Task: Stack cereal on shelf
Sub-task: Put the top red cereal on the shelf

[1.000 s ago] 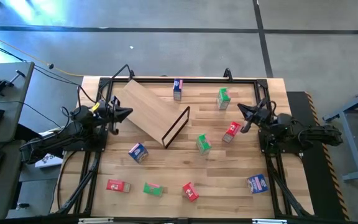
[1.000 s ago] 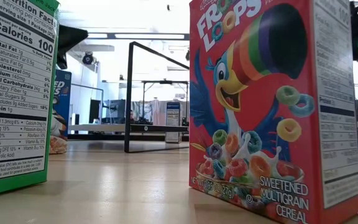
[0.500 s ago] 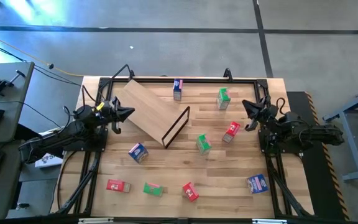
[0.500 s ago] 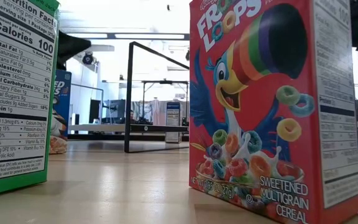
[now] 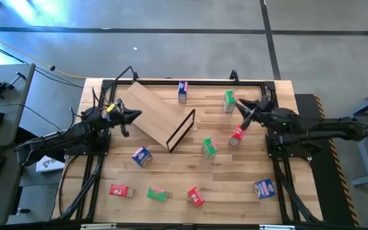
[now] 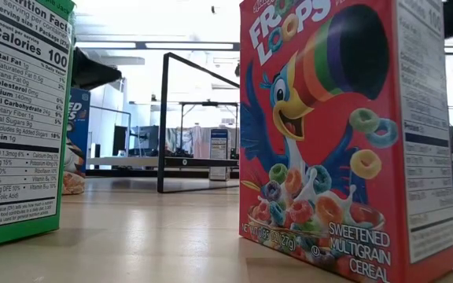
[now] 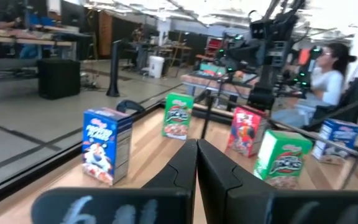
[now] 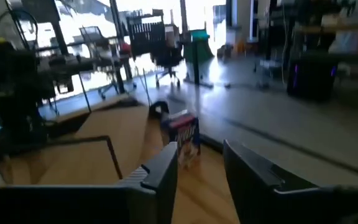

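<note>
Striped wooden counter (image 5: pixel 190 176) carries scattered cereal boxes; the low view shows print, a red box (image 6: pixel 344 134) nearest, a green box (image 6: pixel 18 118) at its left; from above, the shelf (image 5: pixel 152 114) lies tilted far left; left tool (image 5: pixel 137 115) clenched at its edge; right tool (image 5: pixel 240 105) parted, empty, above a red box (image 5: pixel 237 134).
</note>
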### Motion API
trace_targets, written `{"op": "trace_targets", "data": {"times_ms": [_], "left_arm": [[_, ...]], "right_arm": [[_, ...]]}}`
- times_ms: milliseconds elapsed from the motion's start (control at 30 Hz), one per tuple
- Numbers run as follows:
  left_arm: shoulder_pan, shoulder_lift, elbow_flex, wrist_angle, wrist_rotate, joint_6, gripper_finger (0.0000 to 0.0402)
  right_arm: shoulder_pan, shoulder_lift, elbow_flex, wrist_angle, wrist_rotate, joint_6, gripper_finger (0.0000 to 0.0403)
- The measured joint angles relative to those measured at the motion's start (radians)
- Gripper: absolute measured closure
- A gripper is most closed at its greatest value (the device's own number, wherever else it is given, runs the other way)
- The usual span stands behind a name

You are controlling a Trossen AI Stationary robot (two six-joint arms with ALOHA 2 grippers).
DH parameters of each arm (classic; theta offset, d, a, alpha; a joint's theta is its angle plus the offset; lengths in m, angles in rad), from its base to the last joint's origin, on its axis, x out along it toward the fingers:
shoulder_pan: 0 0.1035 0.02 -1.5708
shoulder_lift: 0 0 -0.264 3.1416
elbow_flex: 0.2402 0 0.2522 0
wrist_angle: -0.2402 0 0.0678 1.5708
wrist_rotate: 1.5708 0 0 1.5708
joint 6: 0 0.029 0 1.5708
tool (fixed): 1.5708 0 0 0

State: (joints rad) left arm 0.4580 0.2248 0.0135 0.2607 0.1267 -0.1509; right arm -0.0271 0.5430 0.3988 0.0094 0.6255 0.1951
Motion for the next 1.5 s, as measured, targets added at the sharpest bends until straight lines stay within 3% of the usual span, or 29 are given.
{"op": "trace_targets", "data": {"times_ms": [167,367,633,833,933,1067,1500], "left_arm": [[0.0,0.01,0.0,-0.001,-0.002,-0.002,0.0396],[0.0,0.013,0.0,-0.001,-0.002,-0.003,0.0397],[0.0,0.013,0.0,-0.027,-0.006,-0.002,0.0397],[0.0,0.013,0.0,-0.1,-0.007,0.022,0.0397],[0.0,0.013,0.0,-0.113,-0.006,0.022,0.0397],[0.0,0.013,0.0,-0.131,-0.006,0.023,0.0397],[0.0,0.013,0.0,-0.152,-0.003,0.014,0.0397]], "right_arm": [[0.029,0.152,0.203,-0.388,0.004,0.265,0.0236],[0.061,0.322,0.398,-0.715,-0.036,0.543,0.0189],[0.083,0.515,0.624,-1.105,-0.272,1.2,0.014],[0.08,0.636,0.661,-1.206,-0.443,1.536,0.0119],[0.08,0.69,0.653,-1.224,-0.503,1.629,0.0116],[0.08,0.739,0.653,-1.229,-0.508,1.706,0.0116],[0.009,0.809,0.652,-1.262,-0.464,1.74,0.0116]]}}
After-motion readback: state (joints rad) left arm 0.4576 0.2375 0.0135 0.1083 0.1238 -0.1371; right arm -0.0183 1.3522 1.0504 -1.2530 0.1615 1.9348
